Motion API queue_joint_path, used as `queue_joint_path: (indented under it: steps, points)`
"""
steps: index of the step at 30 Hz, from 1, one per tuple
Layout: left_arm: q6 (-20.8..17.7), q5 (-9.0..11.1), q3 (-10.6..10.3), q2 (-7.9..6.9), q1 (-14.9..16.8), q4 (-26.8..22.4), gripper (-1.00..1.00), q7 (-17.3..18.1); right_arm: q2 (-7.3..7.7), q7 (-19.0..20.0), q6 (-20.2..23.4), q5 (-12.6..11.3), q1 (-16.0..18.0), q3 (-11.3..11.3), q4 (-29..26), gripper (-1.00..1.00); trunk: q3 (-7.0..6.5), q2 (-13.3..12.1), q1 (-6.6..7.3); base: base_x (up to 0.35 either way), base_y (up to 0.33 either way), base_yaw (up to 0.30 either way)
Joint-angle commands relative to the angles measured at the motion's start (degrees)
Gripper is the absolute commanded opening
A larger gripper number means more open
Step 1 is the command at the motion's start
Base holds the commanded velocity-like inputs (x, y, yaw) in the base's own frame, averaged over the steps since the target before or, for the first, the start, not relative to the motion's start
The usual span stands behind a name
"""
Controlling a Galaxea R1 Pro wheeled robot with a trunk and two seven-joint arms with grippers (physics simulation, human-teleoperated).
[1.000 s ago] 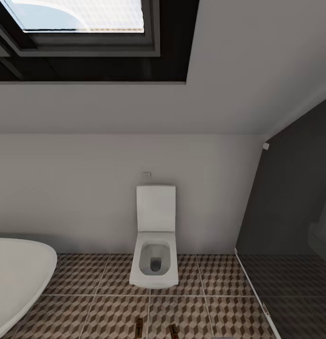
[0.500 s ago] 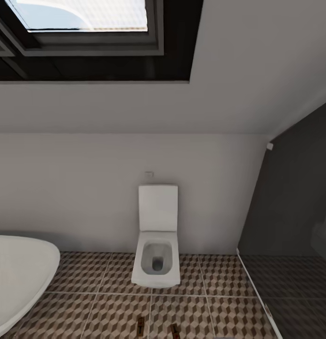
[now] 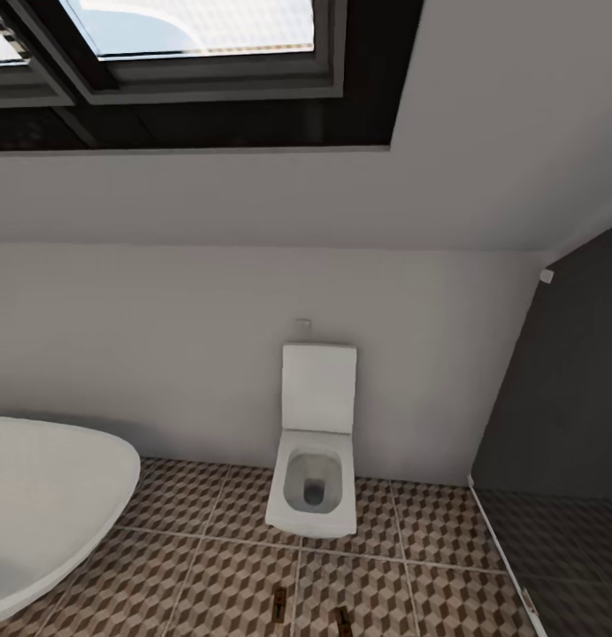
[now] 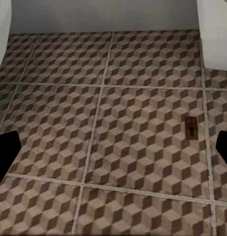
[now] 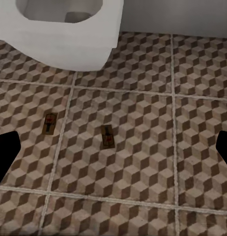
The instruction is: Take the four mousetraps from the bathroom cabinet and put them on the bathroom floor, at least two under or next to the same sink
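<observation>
Two mousetraps lie flat on the cube-patterned bathroom floor point(image 3: 209, 566) in front of the toilet, one point(image 3: 280, 606) a little left of the other point(image 3: 343, 619). The right wrist view has both mousetraps point(image 5: 49, 123) point(image 5: 108, 136) on the tiles below my right gripper point(image 5: 113, 155), which is open and empty. My left gripper point(image 4: 113, 155) hangs open over bare tiles, with one mousetrap point(image 4: 192, 129) off to its side. The cabinet and the sink are out of view.
A square white toilet point(image 3: 313, 460) stands against the pale wall. The white bathtub point(image 3: 49, 504) curves in at the left. A dark glass partition point(image 3: 562, 460) closes the right side. Dark-framed skylights point(image 3: 191, 35) sit in the sloped ceiling.
The head camera has swung left, so the toilet, tub and traps sit further right in the picture. The mousetraps themselves have not moved.
</observation>
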State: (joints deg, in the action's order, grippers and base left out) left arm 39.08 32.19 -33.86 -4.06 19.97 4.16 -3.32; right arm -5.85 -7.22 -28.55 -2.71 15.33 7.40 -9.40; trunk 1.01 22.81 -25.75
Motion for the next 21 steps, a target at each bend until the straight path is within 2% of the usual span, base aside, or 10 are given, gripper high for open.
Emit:
queue_joint_path:
  steps: [1,3,4,7,8,11,12,15,16,21]
  points:
    - [-0.3,0.0,-0.5,0.13,0.1,0.2,1.0,-0.3,0.14,-0.4,-0.1,-0.2,0.0,0.5,0.2,1.0,0.12,0.1,-0.03,0.0,0.0,0.066]
    - [-1.5,0.0,-0.4,0.18,0.0,0.2,1.0,-0.3,0.31,-0.5,0.0,-0.2,0.0,0.5,0.4,1.0,0.14,0.1,-0.03,0.0,0.0,0.047]
    - [-4.1,0.0,-0.4,0.13,-0.3,0.2,1.0,-0.3,0.79,-0.6,0.1,-0.1,0.0,0.6,1.2,1.0,0.15,0.1,-0.03,0.0,0.0,0.027]
    - [-8.3,0.0,-0.4,-0.16,-0.7,0.2,1.0,-0.3,1.91,-0.7,0.1,-0.1,0.0,0.6,3.1,1.0,0.16,0.1,-0.03,0.0,0.0,0.018]
    - [-10.7,0.0,-0.4,-0.51,-0.9,0.2,1.0,-0.3,2.73,-0.7,0.1,-0.1,0.0,0.6,4.6,1.0,0.16,0.1,-0.03,0.0,0.0,0.009]
    - [-13.1,0.0,-0.4,-1.16,-1.5,0.2,1.0,-0.3,4.11,-0.6,0.0,-0.1,0.0,0.6,6.4,1.0,0.16,0.1,-0.03,0.0,0.0,0.006]
    - [-14.0,0.0,-0.4,-1.59,-2.0,0.2,1.0,-0.3,5.29,-0.5,0.0,-0.2,0.0,0.6,7.1,1.0,0.17,0.1,-0.03,0.0,0.0,0.003]
    - [-14.8,0.0,-0.4,-2.11,-2.9,0.2,1.0,-0.3,7.38,-0.2,-0.1,-0.2,0.0,0.7,7.8,1.0,0.17,0.1,-0.03,0.0,0.0,0.002]
    - [-15.1,0.0,-0.3,-2.36,-3.6,0.2,1.0,-0.3,8.65,0.1,0.0,-0.2,-0.1,0.7,8.0,1.0,0.17,0.1,-0.03,0.0,0.0,0.0]
    - [-15.5,0.0,-0.3,-2.85,-6.2,0.2,1.0,-0.3,10.83,1.3,0.1,-0.3,-0.7,0.7,8.4,1.0,0.17,0.1,-0.03,0.0,0.0,0.0]
